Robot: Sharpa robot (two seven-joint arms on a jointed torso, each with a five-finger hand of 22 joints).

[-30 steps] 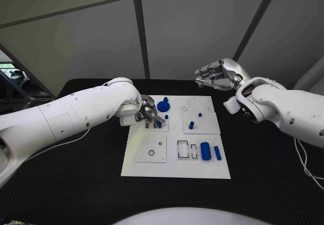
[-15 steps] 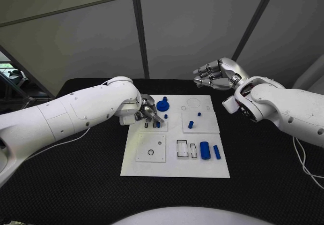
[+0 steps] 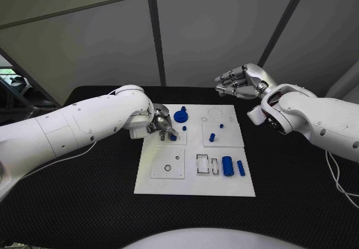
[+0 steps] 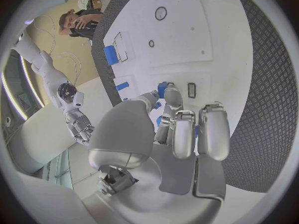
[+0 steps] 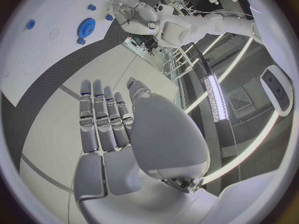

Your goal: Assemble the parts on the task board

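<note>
The left hand [image 3: 162, 126] is still pinching a small blue part [image 3: 173, 137] at the task board's [image 3: 196, 187] far-left corner, barely shifted; the right hand [image 3: 238, 83], fingers loosely curled and empty, keeps hovering above the desk's [image 3: 90, 207] far right part.

No text, label, brand, number or sign can be read anywhere.

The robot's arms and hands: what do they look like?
Both arms are thick, rounded, glossy white shells. Each ends in a silver metal hand, left and right, with segmented fingers like a person's. A thin pale cable trails beside the right arm.
</note>
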